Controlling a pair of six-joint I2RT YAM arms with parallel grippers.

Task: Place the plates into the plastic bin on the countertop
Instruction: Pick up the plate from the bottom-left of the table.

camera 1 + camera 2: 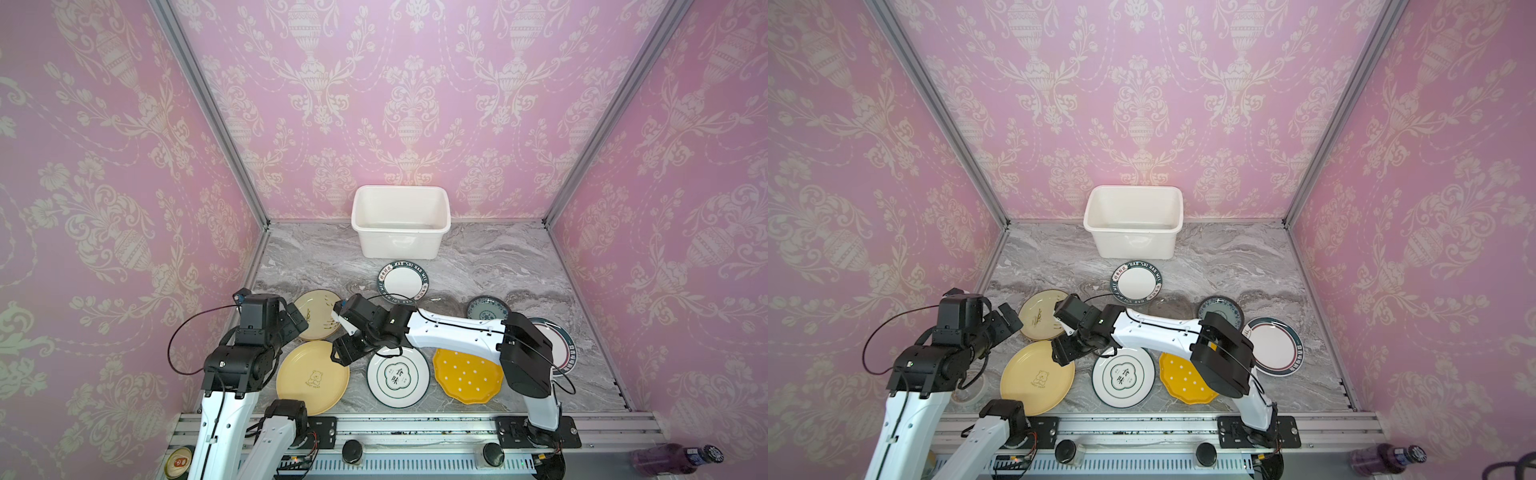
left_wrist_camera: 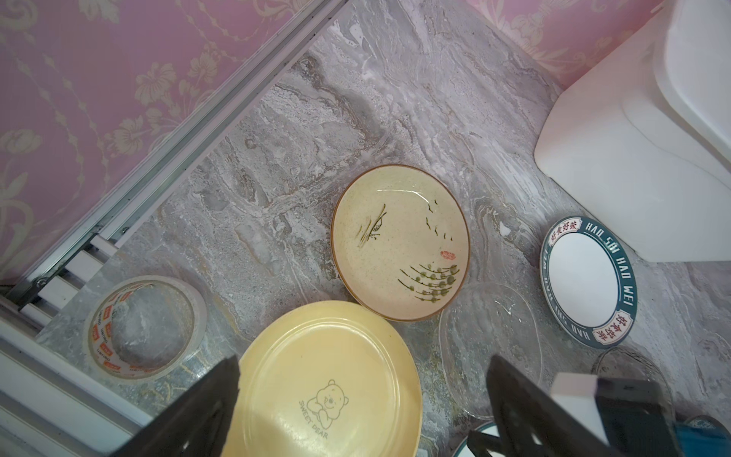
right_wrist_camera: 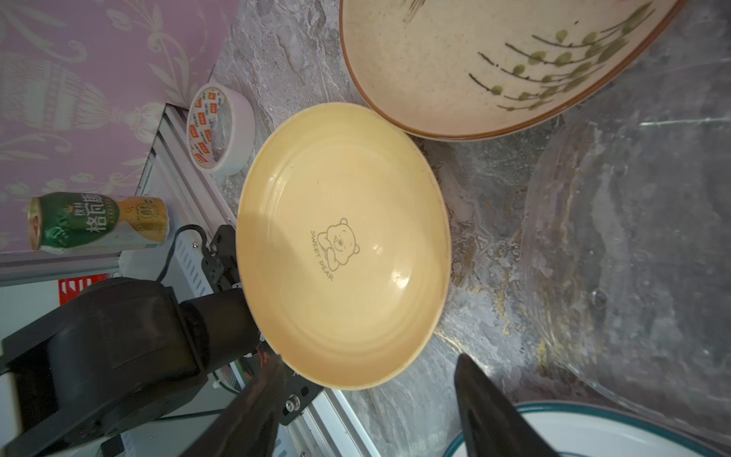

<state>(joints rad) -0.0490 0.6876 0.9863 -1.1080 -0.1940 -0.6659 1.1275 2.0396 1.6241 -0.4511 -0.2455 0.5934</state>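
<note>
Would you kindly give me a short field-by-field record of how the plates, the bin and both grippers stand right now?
bin: white, at the back of the countertop, no plate seen inside
plates: all those visible lie on the countertop in front of the bin
right gripper: open, above the edge of the bear plate, holding nothing
left gripper: open, holding nothing
other item: tape roll near the bear plate
</note>
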